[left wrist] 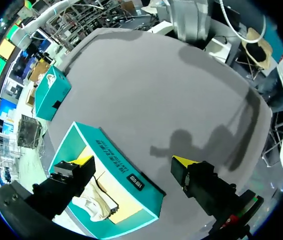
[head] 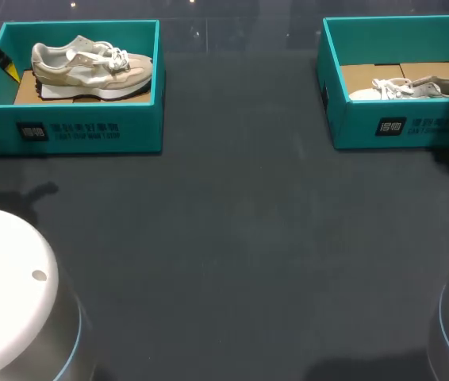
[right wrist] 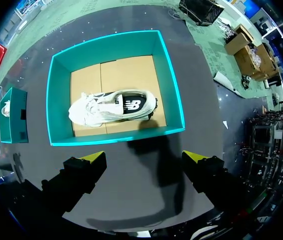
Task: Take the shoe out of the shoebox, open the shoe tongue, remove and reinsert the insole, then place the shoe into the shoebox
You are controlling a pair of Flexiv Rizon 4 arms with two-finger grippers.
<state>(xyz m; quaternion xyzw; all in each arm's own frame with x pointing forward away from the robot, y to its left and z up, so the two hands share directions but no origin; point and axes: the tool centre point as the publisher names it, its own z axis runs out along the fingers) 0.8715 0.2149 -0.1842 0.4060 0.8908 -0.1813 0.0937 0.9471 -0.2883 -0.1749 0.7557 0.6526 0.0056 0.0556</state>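
I'm looking down on a dark grey bench (head: 232,238) with a matt, evenly lit top. Two teal boxes are sitting open along its far edge. The left box (head: 90,131) is standing at the far left corner and the right box (head: 399,123) at the far right corner, well apart, with bare bench between them. Each box is showing a cardboard floor (right wrist: 126,70).

A beige shoe (head: 90,67) is resting inside the left box, on its sole, toe pointing towards the middle of the bench. A white shoe (head: 415,86) is lying inside the right box, on the cardboard, laces towards the box's left end.

My left claw (left wrist: 133,161) is hanging over the left box's front wall with its fingers spread wide and gripping nothing. One yellow tip is hovering above the box's inside, over the beige shoe, and the other is above the bench outside the box. It is casting a shadow on the bench ahead.

My right claw (right wrist: 144,156) is hovering over the bench just in front of the right box, its fingers also wide apart and empty. The white shoe is lying ahead of it.

The white arm bases (head: 6,278) are showing at the near corners.
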